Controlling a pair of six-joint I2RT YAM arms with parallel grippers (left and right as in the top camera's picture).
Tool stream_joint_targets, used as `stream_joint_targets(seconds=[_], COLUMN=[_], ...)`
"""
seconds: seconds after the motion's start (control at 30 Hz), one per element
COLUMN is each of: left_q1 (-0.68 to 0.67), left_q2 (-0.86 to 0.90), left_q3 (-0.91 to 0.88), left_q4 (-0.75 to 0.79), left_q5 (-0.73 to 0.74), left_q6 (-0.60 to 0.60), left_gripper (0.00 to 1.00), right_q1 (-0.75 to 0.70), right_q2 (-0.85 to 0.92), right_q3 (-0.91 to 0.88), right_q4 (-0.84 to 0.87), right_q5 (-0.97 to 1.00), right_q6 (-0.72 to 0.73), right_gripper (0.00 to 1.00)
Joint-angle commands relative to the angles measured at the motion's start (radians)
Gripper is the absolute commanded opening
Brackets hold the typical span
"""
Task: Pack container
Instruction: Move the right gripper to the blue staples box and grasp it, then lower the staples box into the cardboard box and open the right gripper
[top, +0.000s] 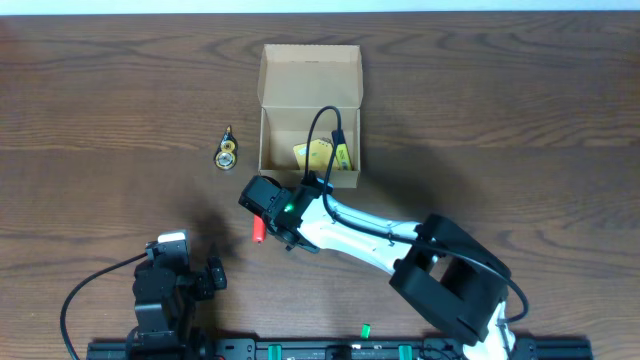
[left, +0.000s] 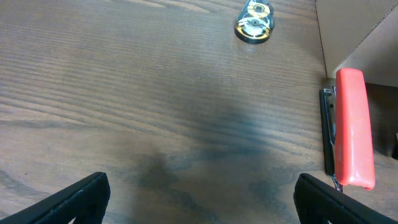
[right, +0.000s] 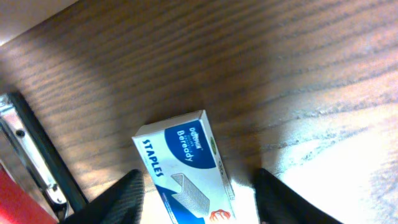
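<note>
The tan cardboard box stands open at the back centre with its flap lid up. A yellow sticky-note pad lies inside it. My right gripper is low over the table in front of the box. In the right wrist view it is open around a blue and white staples box lying on the table, with gaps on both sides. A red stapler lies just left of it. My left gripper is open and empty at the front left.
A small gold and black item lies left of the box and shows in the left wrist view. The stapler and a box corner are at that view's right. A black cable loops over the box.
</note>
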Motion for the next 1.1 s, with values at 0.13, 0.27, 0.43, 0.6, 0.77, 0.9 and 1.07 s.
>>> stream_joint_targets(seconds=[0.13,0.27,0.43,0.6,0.77,0.9,1.07], left_q1=[0.005,0.005,0.005,0.005,0.005,0.005,0.005], left_q2=[-0.006,-0.006,-0.006,-0.006,-0.006,-0.006,-0.006], left_q3=[-0.016,-0.016,-0.016,-0.016,-0.016,-0.016,-0.016], left_q4=[-0.007,-0.007,-0.007,-0.007,-0.007,-0.007,-0.007], left_q5=[-0.003,-0.003,-0.003,-0.003,-0.003,-0.003,-0.003], left_q6=[0.006,0.006,0.006,0.006,0.006,0.006,0.006], left_gripper=[0.95,0.95,0.95,0.95,0.96,0.95,0.96], right_q1=[0.006,0.006,0.006,0.006,0.006,0.007,0.007], right_q2=[0.034,0.034,0.031,0.004,-0.072,-0.145,-0.223], right_q3=[-0.003,-0.003,-0.002,0.0,0.0,0.0,0.0], right_q4=[0.001,-0.024,-0.037,-0.077,-0.091,-0.101,-0.103], right_q5=[-0.007,-0.03,-0.066,-0.077,-0.077,-0.062,-0.048], right_q6=[0.008,0.003,-0.044,-0.045,-0.108,-0.132,-0.161], right_gripper=[0.35,0.33,0.28,0.27,0.22,0.22,0.22])
